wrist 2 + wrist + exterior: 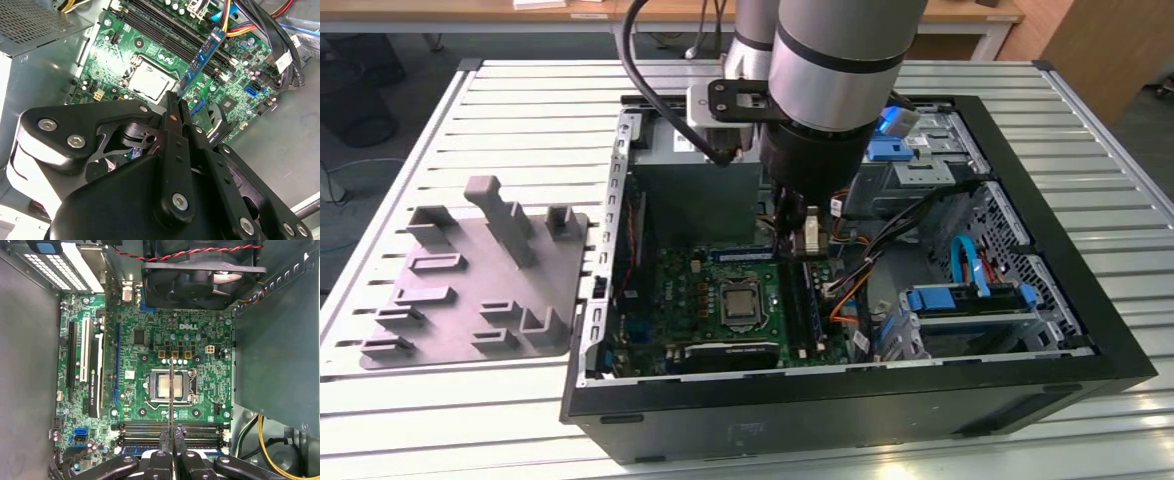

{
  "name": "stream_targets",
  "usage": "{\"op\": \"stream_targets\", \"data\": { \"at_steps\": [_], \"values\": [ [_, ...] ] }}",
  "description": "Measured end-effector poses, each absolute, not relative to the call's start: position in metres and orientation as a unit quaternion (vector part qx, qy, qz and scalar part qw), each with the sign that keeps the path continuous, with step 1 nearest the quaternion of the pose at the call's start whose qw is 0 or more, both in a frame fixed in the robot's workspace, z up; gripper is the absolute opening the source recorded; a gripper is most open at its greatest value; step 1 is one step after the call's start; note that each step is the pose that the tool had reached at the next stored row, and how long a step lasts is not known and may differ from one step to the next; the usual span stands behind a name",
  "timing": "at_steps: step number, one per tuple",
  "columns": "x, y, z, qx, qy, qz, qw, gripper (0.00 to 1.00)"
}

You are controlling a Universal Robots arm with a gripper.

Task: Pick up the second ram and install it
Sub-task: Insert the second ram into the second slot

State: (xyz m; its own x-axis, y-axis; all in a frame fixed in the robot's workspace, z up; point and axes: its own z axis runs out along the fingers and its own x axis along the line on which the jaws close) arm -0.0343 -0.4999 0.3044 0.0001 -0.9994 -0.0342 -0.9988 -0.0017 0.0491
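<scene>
The second ram (201,57) is a thin, dark board with a blue label. My gripper (175,102) is shut on its middle. The stick reaches out from the fingers over the green motherboard (125,45). In the first wrist view the ram (170,395) shows edge-on as a thin line across the processor socket (160,385), and the gripper (170,442) sits over the row of memory slots (200,429). In the exterior view the gripper (803,238) hangs inside the open computer case (1067,300), just above the board.
A grey fixture plate (467,290) with upright posts lies on the slatted table at the exterior view's left. Inside the case are a black fan (200,270), an expansion card (95,375), bundled cables (947,250) and blue drive brackets (961,300) close to the arm.
</scene>
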Motion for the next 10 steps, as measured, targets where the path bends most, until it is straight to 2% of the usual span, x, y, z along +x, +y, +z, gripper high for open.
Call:
{"op": "stream_targets", "data": {
  "at_steps": [10],
  "values": [
    [-0.0343,-0.4999,0.3041,0.658,-0.752,-0.030,0.003,0.14]
  ]
}}
